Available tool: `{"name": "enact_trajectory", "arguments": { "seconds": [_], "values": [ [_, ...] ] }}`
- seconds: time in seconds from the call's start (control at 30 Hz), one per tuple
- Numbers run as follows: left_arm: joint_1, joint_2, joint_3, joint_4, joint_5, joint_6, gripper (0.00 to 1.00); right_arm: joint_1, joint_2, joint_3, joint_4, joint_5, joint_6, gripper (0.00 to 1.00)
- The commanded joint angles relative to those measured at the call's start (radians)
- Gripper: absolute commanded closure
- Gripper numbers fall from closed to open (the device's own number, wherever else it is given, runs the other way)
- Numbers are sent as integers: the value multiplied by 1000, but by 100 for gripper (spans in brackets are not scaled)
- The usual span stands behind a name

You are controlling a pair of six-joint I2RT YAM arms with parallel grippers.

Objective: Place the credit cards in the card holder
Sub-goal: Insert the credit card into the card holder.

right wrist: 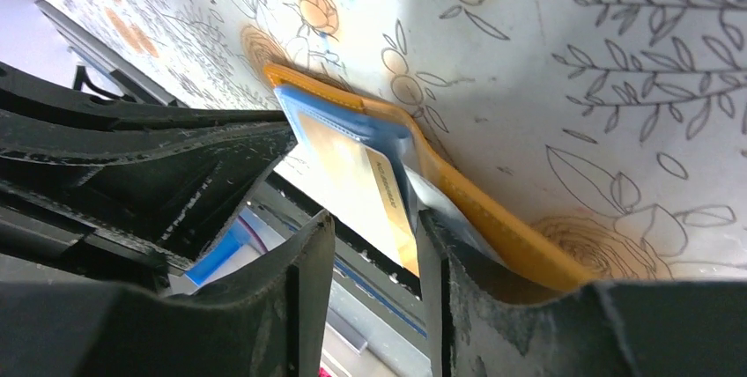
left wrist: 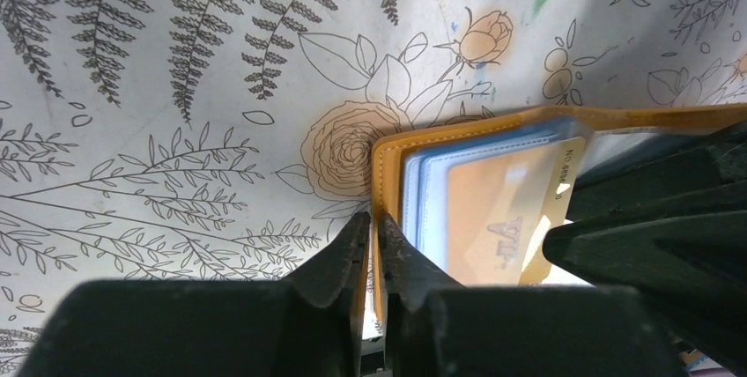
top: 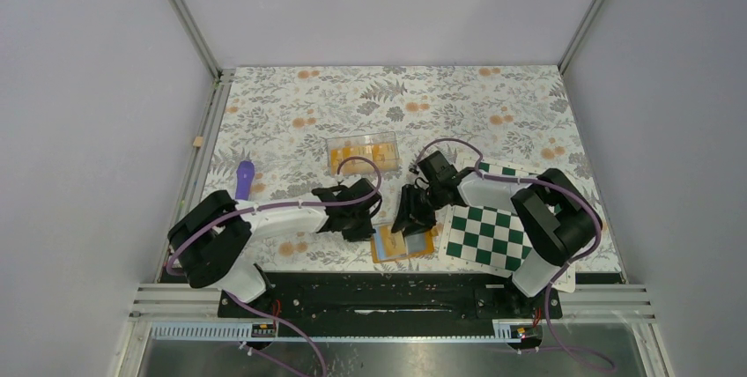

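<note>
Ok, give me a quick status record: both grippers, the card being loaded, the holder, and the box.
left gripper: shut, pinching the orange edge of the card holder
right gripper: jaws apart, one either side of the credit card
credit card: partly in a light-blue pocket, one end sticking out
card holder: open, pockets facing up
clear box: orange cards inside
chequered board: right of the card holder

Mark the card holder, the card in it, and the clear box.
card holder (left wrist: 385,166): left wrist view, orange cover edge.
credit card (left wrist: 489,218): left wrist view, printed face.
clear plastic box (top: 361,136): top view, far wall.
</note>
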Motion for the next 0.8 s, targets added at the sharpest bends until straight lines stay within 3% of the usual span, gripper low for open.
{"name": "enact_trajectory", "arguments": {
  "seconds": [0.0,0.23,0.3,0.4,0.6,0.77],
  "values": [
    [-15,68,-82,-271,-29,26,89,14,-51,8,-72,43,-50,53],
    [-48,86,-58,-269,-6,24,85,22,-56,14,-129,53,-86,53],
    [-60,98,-49,-269,-3,22,87,33,-51,17,-127,48,-83,56],
    [-73,125,-34,-268,0,21,100,51,-28,18,-93,24,-58,65],
    [-81,148,-18,-270,-6,23,100,107,-2,46,-57,10,-16,76],
    [-82,147,-12,-273,-6,24,100,123,0,49,-49,21,6,76]
  ]
}}
